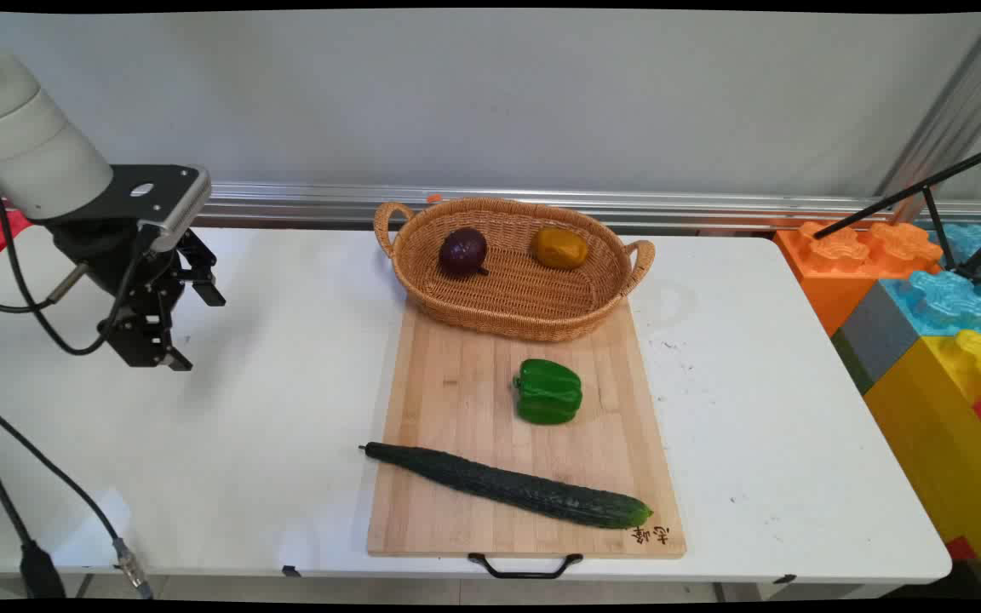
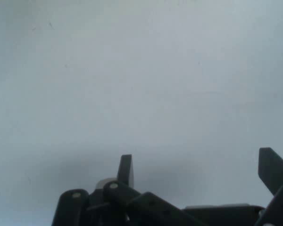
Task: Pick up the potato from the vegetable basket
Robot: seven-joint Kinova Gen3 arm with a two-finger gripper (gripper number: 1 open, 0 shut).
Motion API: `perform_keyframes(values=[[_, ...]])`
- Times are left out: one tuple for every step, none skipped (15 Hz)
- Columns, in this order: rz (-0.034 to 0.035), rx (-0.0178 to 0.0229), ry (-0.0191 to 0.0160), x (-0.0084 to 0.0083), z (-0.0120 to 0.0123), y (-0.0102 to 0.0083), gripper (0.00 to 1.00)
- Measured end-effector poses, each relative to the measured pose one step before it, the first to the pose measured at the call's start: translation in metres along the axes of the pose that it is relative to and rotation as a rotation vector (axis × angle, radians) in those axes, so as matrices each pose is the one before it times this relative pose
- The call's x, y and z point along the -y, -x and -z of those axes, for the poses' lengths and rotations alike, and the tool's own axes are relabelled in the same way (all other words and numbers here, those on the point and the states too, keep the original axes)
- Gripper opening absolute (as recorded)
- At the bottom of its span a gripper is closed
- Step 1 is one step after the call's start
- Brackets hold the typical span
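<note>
So the gripper (image 1: 192, 328) hangs over the bare left side of the table (image 1: 286, 409), fingers spread wide with nothing in them. Mid-table there's a cutting board (image 1: 456, 400) reaching the near edge, with a cucumber (image 1: 507, 487) near its front and a green pepper (image 1: 548, 392) mid-board. The basket (image 1: 514, 294) at the board's far end holds a purple fruit (image 1: 463, 252) and an orange-brown one (image 1: 559, 248).

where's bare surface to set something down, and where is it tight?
Bare: table left of the cutting board, under and beside the open gripper; table right of the board up to the toy blocks. On the board, only the strip left of the green pepper. Tight: basket holds two items; cucumber spans the board's near end.
</note>
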Motion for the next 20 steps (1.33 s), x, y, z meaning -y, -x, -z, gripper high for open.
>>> perform_keyframes(values=[[0.01549,-0.02114,0.00235,0.00351,-0.00398,0.00081,1.00],[0.01208,-0.01861,0.00211,0.00302,-0.00309,-0.00101,1.00],[0.01493,-0.02677,0.00036,0.00373,-0.00305,-0.00251,1.00],[0.01296,-0.02785,-0.00058,0.00400,-0.00299,-0.00381,1.00],[0.01599,-0.04333,-0.00248,0.00661,-0.00444,-0.00754,1.00],[0.01486,-0.04351,-0.00975,0.00703,-0.00408,-0.00908,1.00],[0.00800,-0.03549,-0.01035,0.00618,-0.00399,-0.00938,1.00],[0.00382,-0.02370,-0.00965,0.00475,-0.00300,-0.00726,1.00],[-0.00014,-0.03205,-0.01285,0.00638,-0.00512,-0.01122,1.00],[-0.00718,-0.03441,-0.01936,0.00762,-0.00624,-0.01457,1.00],[-0.01648,-0.02869,-0.02365,0.00779,-0.00662,-0.01598,1.00],[-0.02097,-0.01871,-0.02063,0.00629,-0.00652,-0.01466,1.00],[-0.02139,-0.01223,-0.01846,0.00501,-0.00578,-0.01224,1.00],[-0.03658,-0.01187,-0.02600,0.00713,-0.00951,-0.01755,1.00],[-0.03273,-0.00768,-0.02206,0.00645,-0.00894,-0.01411,1.00],[-0.03374,-0.00792,-0.02817,0.00789,-0.01141,-0.01464,1.00],[-0.02634,-0.00500,-0.02016,0.00640,-0.01043,-0.01091,1.00],[-0.02797,-0.00328,-0.01809,0.00648,-0.01304,-0.01019,1.00],[-0.02947,-0.00107,-0.01459,0.00656,-0.01450,-0.00893,1.00],[-0.03043,0.00135,-0.01349,0.00621,-0.01504,-0.00726,1.00]])
